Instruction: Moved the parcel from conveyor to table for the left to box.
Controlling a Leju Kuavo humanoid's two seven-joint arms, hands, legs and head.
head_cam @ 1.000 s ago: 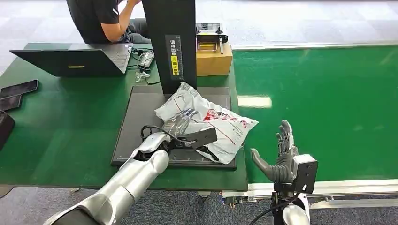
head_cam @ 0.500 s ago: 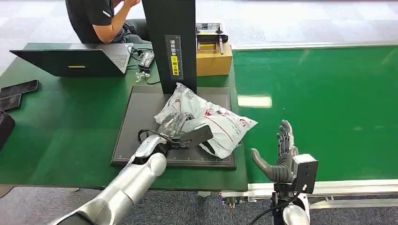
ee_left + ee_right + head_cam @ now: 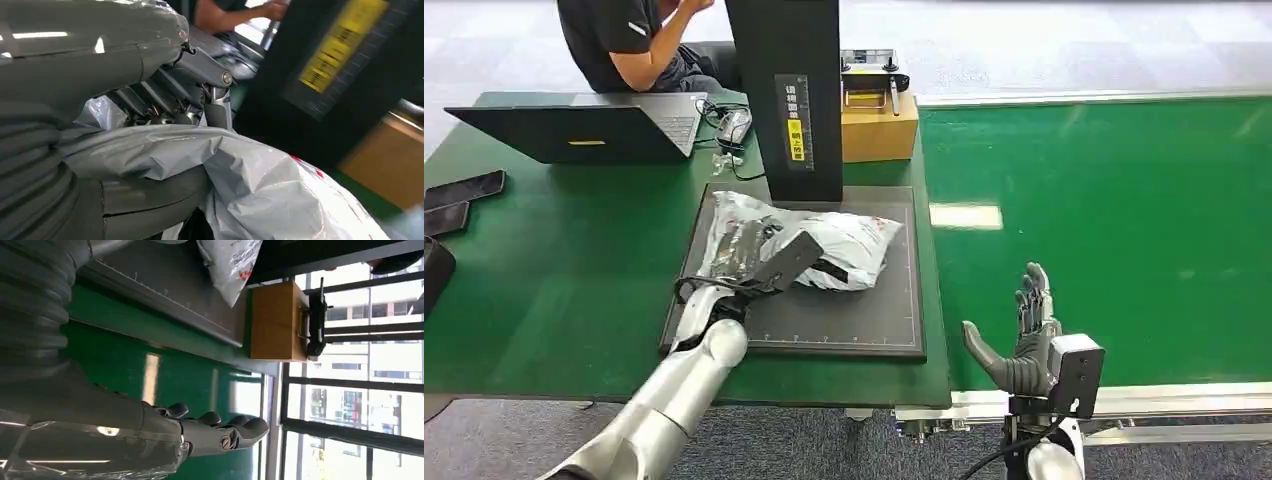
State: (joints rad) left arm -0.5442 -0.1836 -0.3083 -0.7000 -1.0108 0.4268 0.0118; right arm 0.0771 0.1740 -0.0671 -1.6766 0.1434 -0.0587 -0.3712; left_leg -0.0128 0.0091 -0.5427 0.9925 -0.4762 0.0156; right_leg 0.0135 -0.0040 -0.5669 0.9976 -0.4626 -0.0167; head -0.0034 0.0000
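Note:
A grey-white plastic parcel (image 3: 824, 250) with red print lies on the dark grey mat (image 3: 864, 320) on the table, just in front of the black pillar (image 3: 789, 95). My left hand (image 3: 742, 250) grips the parcel's left end; in the left wrist view the bag's film (image 3: 260, 185) is bunched between thumb and fingers (image 3: 165, 95). My right hand (image 3: 1021, 340) is held upright over the near edge of the green conveyor (image 3: 1114, 220), fingers spread, holding nothing. The right wrist view shows those fingers (image 3: 215, 427) straight and the parcel's corner (image 3: 230, 262) beyond.
A laptop (image 3: 574, 130) sits at the table's back left, with a person (image 3: 639, 40) seated behind it. A cardboard box (image 3: 879, 125) carrying a black tool stands right of the pillar. Dark phones (image 3: 464, 195) lie at the left edge. Cables (image 3: 729, 135) lie near the pillar.
My left hand has dragged the parcel leftward and back across the mat, off its right front corner and closer to the pillar. My right hand has stayed put.

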